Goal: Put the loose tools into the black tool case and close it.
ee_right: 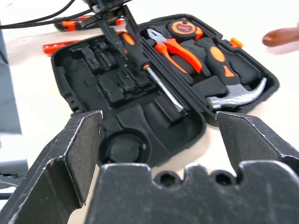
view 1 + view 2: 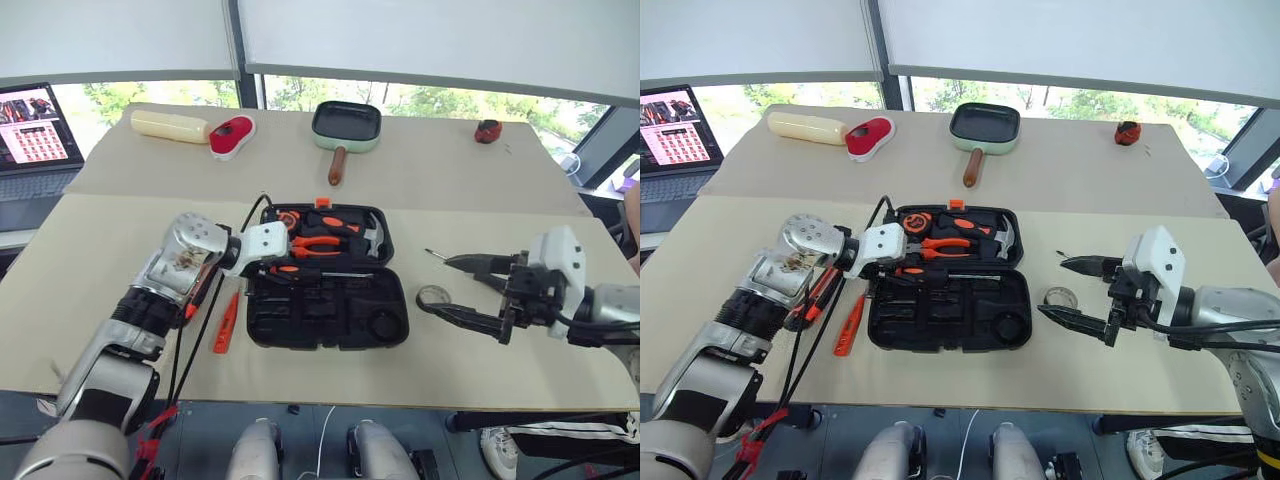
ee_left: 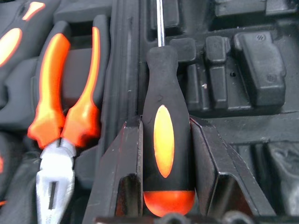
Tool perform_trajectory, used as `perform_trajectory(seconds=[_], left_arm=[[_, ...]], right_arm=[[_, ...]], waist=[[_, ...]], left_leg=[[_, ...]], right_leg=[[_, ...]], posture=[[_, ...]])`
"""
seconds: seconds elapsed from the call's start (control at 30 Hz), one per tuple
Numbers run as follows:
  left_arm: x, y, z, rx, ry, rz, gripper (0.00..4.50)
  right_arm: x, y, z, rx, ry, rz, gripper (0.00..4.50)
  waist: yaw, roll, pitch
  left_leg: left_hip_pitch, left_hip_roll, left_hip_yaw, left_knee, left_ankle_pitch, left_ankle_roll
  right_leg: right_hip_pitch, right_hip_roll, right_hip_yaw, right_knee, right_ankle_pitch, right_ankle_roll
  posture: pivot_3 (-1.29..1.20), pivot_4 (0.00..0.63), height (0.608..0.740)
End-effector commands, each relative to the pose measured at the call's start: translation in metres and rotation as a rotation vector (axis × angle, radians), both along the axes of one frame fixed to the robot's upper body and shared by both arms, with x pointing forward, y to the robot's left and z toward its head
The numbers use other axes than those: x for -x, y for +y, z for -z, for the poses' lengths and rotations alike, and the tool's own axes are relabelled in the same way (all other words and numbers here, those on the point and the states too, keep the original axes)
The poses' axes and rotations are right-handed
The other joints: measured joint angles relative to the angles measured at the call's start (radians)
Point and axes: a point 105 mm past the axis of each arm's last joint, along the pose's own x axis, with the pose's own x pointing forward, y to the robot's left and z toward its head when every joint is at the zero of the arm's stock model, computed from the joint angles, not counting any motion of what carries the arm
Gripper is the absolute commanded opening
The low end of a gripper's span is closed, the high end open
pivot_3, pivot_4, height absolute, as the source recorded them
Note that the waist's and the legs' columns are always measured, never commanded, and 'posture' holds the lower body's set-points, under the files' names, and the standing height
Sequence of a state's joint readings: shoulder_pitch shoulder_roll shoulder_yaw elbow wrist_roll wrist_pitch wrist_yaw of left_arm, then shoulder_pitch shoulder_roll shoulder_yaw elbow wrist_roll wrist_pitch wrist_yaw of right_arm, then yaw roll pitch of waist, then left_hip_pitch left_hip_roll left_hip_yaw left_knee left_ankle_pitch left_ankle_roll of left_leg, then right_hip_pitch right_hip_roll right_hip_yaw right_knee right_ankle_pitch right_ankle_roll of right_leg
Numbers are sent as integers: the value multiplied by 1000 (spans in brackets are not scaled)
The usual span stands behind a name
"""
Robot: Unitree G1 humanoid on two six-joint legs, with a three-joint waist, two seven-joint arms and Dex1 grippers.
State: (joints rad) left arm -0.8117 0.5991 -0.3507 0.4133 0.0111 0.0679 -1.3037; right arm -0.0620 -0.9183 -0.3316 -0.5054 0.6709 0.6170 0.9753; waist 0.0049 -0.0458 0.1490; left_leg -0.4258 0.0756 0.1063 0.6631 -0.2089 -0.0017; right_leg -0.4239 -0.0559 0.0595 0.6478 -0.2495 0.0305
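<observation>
The black tool case (image 2: 398, 322) lies open in the middle of the table, with pliers (image 2: 320, 243) and a hammer (image 2: 372, 237) in its far half. My left gripper (image 2: 275, 268) is shut on the orange-black handle of a screwdriver (image 3: 163, 140). It holds the screwdriver low over the case's hinge line, shaft pointing right. On the table right of the case, my right gripper (image 2: 437, 283) stands open, the tip of one finger by the small tape roll (image 2: 434, 296). A slim orange tool (image 2: 226, 322) and another orange-black tool (image 2: 818, 290) lie left of the case, partly under my left arm.
A green frying pan (image 2: 346, 126) sits at the back centre. A cream roll (image 2: 170, 125) and a red-and-white object (image 2: 232, 135) lie at the back left, and a small red object (image 2: 488, 131) at the back right. A laptop (image 2: 35, 130) stands at far left.
</observation>
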Motion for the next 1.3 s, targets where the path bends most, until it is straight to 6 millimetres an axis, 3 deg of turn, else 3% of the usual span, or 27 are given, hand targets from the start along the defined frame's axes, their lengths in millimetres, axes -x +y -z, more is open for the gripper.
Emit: perform_trajectory(seconds=[0.03, 0.2, 0.27, 0.4, 0.57, 0.67, 0.87, 1.3], left_arm=[[-6, 4, -8, -15, -44, -13, 898], [-4, 6, -5, -12, -25, -9, 898], [-4, 3, -8, 2, -30, -3, 1904], [-5, -5, -29, 60, -43, 12, 3194], [-3, -11, -37, 83, -53, 42, 3194], [-2, -18, -34, 79, -50, 73, 2416], [-5, -22, -21, 40, -41, 80, 84], [-6, -27, 6, -43, -38, 77, 34]], right_arm=[[2, 0, -14, -2, -71, 9, 4500], [1, 1, -16, -14, -77, 13, 4500], [1, 1, -16, -14, -77, 13, 4500], [1, 2, -14, -14, -72, 8, 4500], [1, 2, -13, -17, -69, 7, 4500], [0, 3, -11, -21, -69, 9, 4500], [-1, 3, -9, -20, -71, 13, 4500], [0, 1, -3, -27, -56, 36, 4500]], waist=[[1, 0, 0], [3, 0, 0], [3, 0, 0], [6, 0, 0], [7, 0, 0], [6, 0, 0], [6, 0, 0], [9, 0, 0]], left_leg=[[0, 0, 0, 0, 0, 0], [1, 0, 0, 0, 0, 0], [0, 0, 0, 1, 0, 0], [0, 0, 0, 1, 0, 0], [-1, 0, -1, 2, 0, 1], [-1, 0, -1, 2, 0, 1], [-1, 0, -1, 2, 0, 1], [-1, -1, -2, 3, 0, 1]], right_leg=[[0, 0, 0, 0, 0, 0], [1, 0, 0, 0, 0, 0], [1, 0, 0, 0, 0, 0], [1, 0, 0, 0, 0, 0], [1, 0, 0, 0, 0, 1], [1, 0, 0, 0, 0, 1], [1, 0, 0, 0, 0, 1], [2, 0, 0, 0, 1, 1]], posture=[[0, 150, 740], [0, 150, 740], [0, 150, 740], [0, 150, 740], [0, 150, 740], [0, 150, 740], [0, 150, 740], [0, 150, 740]])
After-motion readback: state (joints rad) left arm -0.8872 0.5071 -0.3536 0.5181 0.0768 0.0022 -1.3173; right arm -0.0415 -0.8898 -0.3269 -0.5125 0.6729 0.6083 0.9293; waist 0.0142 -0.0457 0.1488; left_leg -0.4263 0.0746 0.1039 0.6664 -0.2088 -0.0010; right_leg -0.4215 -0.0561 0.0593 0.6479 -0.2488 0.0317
